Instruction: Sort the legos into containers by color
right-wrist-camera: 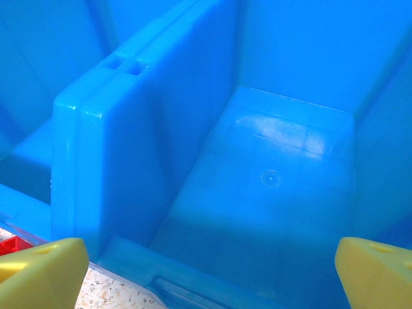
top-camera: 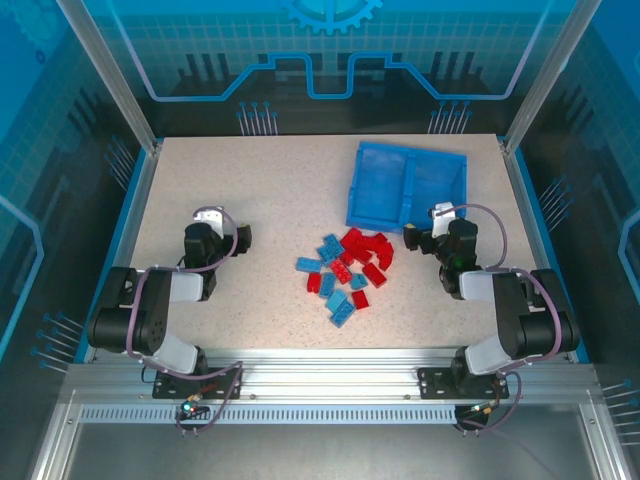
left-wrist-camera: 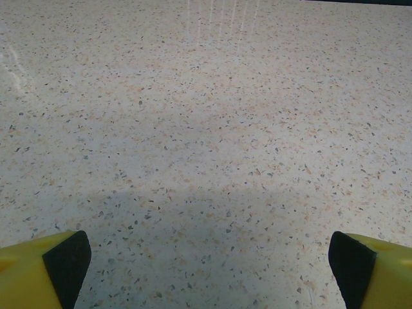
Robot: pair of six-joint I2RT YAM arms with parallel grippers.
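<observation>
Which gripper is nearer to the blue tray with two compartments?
Right. The right gripper is at the near edge of the tray, open and facing its right compartment. The left gripper is far off to the left, beyond the lego pile.

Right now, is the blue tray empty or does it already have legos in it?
Empty. Both compartments of the tray show bare blue floor from above; the legos all lie piled on the table outside it.
</observation>
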